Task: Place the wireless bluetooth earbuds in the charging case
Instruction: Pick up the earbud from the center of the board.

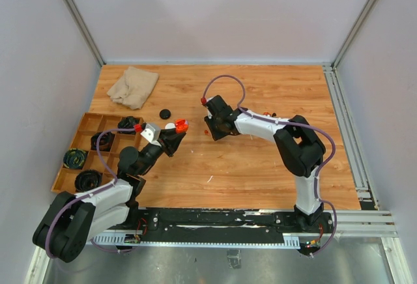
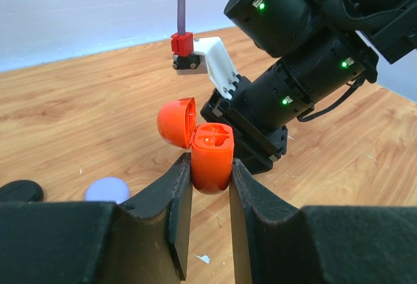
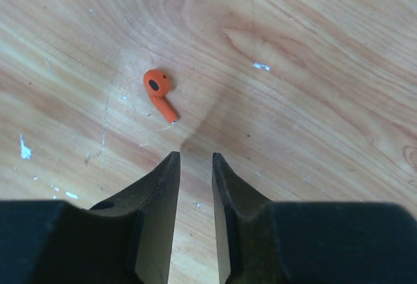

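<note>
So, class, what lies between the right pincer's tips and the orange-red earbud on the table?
Only bare wooden tabletop. The right wrist view shows the right pincer apart from the orange-red earbud, with nothing between them.

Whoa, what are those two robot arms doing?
The left arm's tool is pinching a small orange case with its lid flipped open. The right arm's tool hangs just over an orange earbud lying on the wooden table. Its jaws are a little apart and hold nothing. That earbud is not in the case yet.
</note>
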`<state>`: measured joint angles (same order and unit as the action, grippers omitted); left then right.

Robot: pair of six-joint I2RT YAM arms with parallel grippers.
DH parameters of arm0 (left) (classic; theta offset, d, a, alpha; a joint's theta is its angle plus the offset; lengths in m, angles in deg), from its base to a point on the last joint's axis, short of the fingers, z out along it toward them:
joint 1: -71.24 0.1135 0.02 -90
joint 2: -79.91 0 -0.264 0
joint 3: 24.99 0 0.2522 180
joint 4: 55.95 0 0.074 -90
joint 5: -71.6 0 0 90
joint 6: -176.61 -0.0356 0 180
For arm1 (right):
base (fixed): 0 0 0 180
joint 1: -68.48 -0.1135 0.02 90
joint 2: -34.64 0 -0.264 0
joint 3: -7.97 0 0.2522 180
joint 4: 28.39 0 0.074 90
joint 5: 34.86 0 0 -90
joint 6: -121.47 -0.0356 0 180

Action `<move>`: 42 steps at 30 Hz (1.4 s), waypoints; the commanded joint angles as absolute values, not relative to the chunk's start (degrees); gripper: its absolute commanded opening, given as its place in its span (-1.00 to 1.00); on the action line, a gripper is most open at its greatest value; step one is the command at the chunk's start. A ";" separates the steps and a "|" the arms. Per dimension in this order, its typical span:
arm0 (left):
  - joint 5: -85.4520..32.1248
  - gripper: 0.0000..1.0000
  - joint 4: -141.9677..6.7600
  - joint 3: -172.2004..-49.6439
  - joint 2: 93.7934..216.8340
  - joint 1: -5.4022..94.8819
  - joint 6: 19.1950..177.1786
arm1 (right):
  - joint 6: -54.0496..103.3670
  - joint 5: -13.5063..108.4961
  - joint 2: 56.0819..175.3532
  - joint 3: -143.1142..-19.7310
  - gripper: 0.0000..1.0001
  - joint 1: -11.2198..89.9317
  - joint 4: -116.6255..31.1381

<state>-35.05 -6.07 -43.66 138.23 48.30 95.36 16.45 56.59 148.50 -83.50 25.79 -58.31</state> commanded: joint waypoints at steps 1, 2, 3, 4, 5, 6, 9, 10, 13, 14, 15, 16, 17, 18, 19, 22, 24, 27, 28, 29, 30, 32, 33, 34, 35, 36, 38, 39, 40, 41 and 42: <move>-35.13 -0.99 -5.20 -43.06 137.30 48.58 94.21 | 20.69 53.93 144.85 -85.47 -0.39 26.00 -60.56; -35.03 -0.99 -5.20 -43.06 137.30 48.63 94.17 | 21.64 52.79 144.82 -86.32 -0.34 25.95 -60.56; -35.00 -1.00 -5.15 -43.06 137.30 48.63 94.17 | 22.73 52.01 145.10 -87.35 -0.31 25.87 -60.87; -35.00 -0.99 -5.11 -43.06 137.26 48.63 94.17 | 23.66 51.31 145.61 -88.54 -0.29 25.80 -61.58; -35.07 -0.99 -5.11 -43.06 137.25 48.63 94.17 | 24.46 50.63 146.28 -89.75 -0.26 25.75 -62.36; -35.05 -1.00 -5.11 -43.06 137.22 48.64 94.17 | 25.27 50.23 147.09 -91.20 -0.24 25.61 -63.31; -35.28 -0.99 -5.01 -43.06 137.21 48.63 94.25 | 27.40 49.28 150.39 -94.90 -0.22 25.35 -66.01; -35.40 -0.99 -5.02 -43.10 137.21 48.58 94.25 | 27.91 49.06 151.18 -96.01 -0.22 25.31 -66.73; -35.51 -1.00 -4.99 -43.06 137.21 48.63 94.21 | 29.40 48.61 153.23 -99.06 -0.21 25.24 -68.26; -35.52 -0.99 -4.94 -43.04 137.21 48.59 94.25 | 29.92 48.55 153.90 -100.05 -0.21 25.19 -68.78; -35.58 -0.99 -4.92 -43.06 137.25 48.61 94.25 | 30.36 48.59 154.73 -100.95 -0.21 25.18 -69.37; -35.62 -0.99 -4.84 -43.06 137.29 48.65 94.25 | 30.76 48.55 155.48 -102.05 -0.21 25.23 -69.92; -35.71 -0.99 -4.84 -43.10 137.38 48.64 94.25 | 31.26 48.37 156.20 -103.16 -0.21 25.16 -70.56; -35.74 -0.99 -4.84 -43.07 137.34 48.57 94.25 | 31.69 48.20 157.29 -104.15 -0.21 25.19 -71.13; -35.81 -0.99 -4.80 -43.07 137.37 48.63 94.20 | 32.10 48.00 157.99 -105.06 -0.21 25.21 -71.64; -36.06 -0.99 -4.71 -43.14 137.47 48.63 94.17 | 33.25 47.37 159.70 -107.30 -0.22 25.15 -72.86; -36.15 -0.99 -4.67 -43.15 137.54 48.65 94.17 | 33.77 47.14 161.02 -108.67 -0.23 25.09 -73.86; -36.39 -0.99 -4.62 -43.23 137.65 48.57 94.17 | 34.34 47.02 163.04 -110.87 -0.25 24.99 -76.13; -36.41 -0.99 -4.66 -43.23 137.65 48.60 94.17 | 34.48 46.97 163.51 -111.43 -0.26 24.97 -76.83; -36.53 -0.99 -4.59 -43.24 137.65 48.60 94.17 | 34.66 46.90 163.89 -111.74 -0.26 24.90 -77.34; -36.69 -0.99 -4.58 -43.24 137.71 48.65 94.17 | 34.82 46.91 164.18 -111.97 -0.27 24.79 -77.84; -36.87 -0.99 -4.60 -43.24 137.74 48.63 94.17 | 35.18 46.90 164.85 -112.34 -0.30 24.64 -78.70; -36.93 -0.99 -4.58 -43.26 137.74 48.62 94.17 | 35.37 47.01 165.14 -112.46 -0.30 24.55 -79.09; -37.00 -0.99 -4.58 -43.32 137.74 48.58 94.17 | 35.46 47.26 165.43 -112.67 -0.31 24.54 -79.46; -37.03 -0.99 -4.58 -43.32 137.74 48.62 94.17 | 35.70 47.52 165.72 -112.87 -0.32 24.46 -79.71; -37.10 -0.99 -4.58 -43.32 137.74 48.58 94.23 | 35.81 47.83 166.02 -113.03 -0.33 24.51 -79.99; -37.21 -0.99 -4.58 -43.32 137.64 48.61 94.23 | 36.22 48.46 166.54 -113.52 -0.36 24.48 -80.63; -37.23 -0.99 -4.58 -43.32 137.65 48.64 94.17 | 36.42 48.68 166.89 -113.76 -0.37 24.46 -80.80; -37.23 -0.99 -4.58 -43.32 137.58 48.63 94.17 | 36.54 48.92 167.05 -113.92 -0.40 24.48 -80.85; -37.35 -0.99 -4.54 -43.32 137.57 48.65 94.17 | 36.69 49.12 167.33 -114.01 -0.44 24.52 -80.89; -37.35 -0.99 -4.53 -43.32 137.56 48.65 94.17 | 36.74 49.45 167.55 -114.05 -0.49 24.50 -80.83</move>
